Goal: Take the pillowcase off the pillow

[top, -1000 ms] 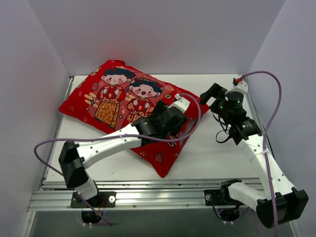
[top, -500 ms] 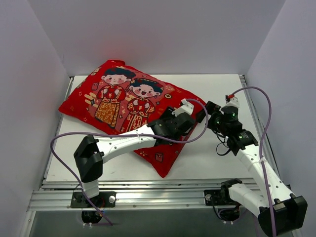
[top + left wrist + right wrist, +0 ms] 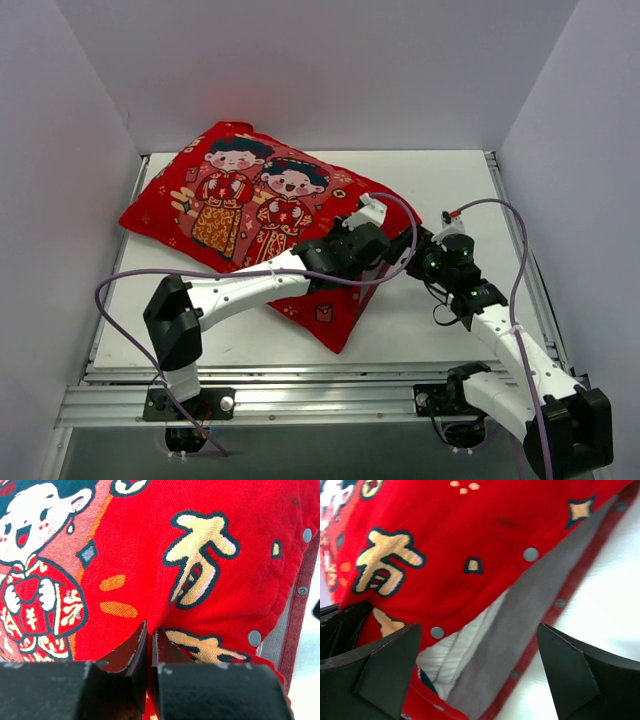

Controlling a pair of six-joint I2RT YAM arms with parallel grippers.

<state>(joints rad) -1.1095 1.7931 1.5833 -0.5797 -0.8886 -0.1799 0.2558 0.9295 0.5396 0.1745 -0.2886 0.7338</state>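
Lying on the white table point(image 3: 440, 320), the red pillowcase point(image 3: 250, 205) has the pillow point(image 3: 450, 655) inside it; only a ribbed white strip of the pillow shows, through the gap in the cover's open right edge. That edge carries a row of grey snaps point(image 3: 530, 554), all undone where they can be seen, and a grey lining point(image 3: 530, 610) folds outward beside them. The left gripper point(image 3: 150, 632) sits on top of the pillowcase near this open edge, just by the gold characters, its fingers point(image 3: 132, 647) pressed almost together with a thin fold of the red fabric pinched between them. The right gripper point(image 3: 477, 627) faces the same edge from the table side, its fingers point(image 3: 390, 672) spread wide on either side of the opening and apart from the cloth. From above, the two grippers are close together at the pillowcase's right corner, while the printed children lie toward its far left part.
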